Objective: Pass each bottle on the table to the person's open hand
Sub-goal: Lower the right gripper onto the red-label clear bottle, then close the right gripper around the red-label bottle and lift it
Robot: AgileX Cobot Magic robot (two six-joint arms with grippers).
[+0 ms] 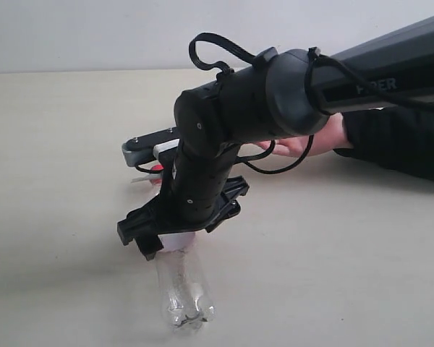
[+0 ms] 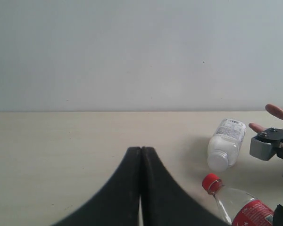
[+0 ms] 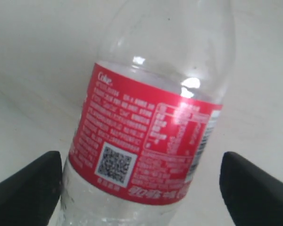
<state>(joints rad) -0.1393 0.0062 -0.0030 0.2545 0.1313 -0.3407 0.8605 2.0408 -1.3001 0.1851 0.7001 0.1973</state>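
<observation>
A clear bottle with a red label lies on the pale table, base toward the exterior camera. Its red cap shows in the left wrist view. My right gripper is lowered over its middle, open. The fingers stand on either side of the labelled body, one close against it, the other apart. A white bottle lies on its side beyond the cap. The person's open hand rests palm up behind the right arm. My left gripper is shut on nothing, high over bare table.
The person's black sleeve lies along the table at the right. The right arm and its looped cable hide much of the table's middle. A pale wall stands behind the table.
</observation>
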